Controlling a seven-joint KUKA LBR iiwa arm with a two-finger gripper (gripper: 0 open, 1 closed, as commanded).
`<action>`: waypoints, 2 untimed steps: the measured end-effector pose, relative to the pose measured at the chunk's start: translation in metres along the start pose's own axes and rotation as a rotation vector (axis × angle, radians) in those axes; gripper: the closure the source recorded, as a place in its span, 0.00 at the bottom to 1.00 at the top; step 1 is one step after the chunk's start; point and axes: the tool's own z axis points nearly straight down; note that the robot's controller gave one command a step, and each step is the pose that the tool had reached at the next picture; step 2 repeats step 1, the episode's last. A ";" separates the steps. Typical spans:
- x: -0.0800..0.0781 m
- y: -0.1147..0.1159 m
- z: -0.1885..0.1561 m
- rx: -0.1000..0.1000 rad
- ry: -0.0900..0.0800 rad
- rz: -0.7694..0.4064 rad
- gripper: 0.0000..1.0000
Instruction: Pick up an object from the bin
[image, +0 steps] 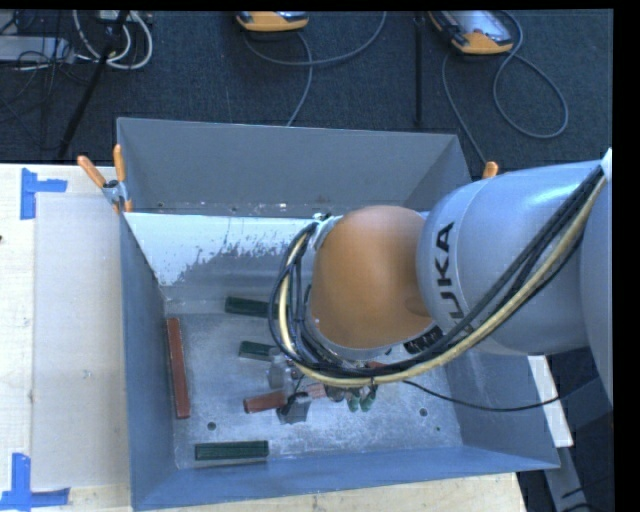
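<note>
The tool (292, 398) sits low over the floor of the bin (300, 180), just beside a short reddish-brown bar (262, 403) lying flat near the middle. Whether the tool is released or clenched cannot be told. The bar looks stiff, light and smooth, so it is probably best gripped across its narrow width, mid-length.

A long reddish-brown bar (178, 367) lies along the foot of the left wall of the bin (290, 160), running front to back. Near the front wall a dark green flat bar (231, 451) lies crosswise, well apart from it. Further back sits a short dark bar (246, 306), and just in front of that a smaller dark piece (255, 350), perhaps also green. Beyond the bin, grey cables (540, 100) trail over dark carpet (330, 60)
</note>
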 end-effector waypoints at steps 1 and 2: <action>-0.035 0.032 -0.039 -0.002 -0.001 -0.010 1.00; -0.035 0.032 -0.039 -0.002 -0.001 -0.010 1.00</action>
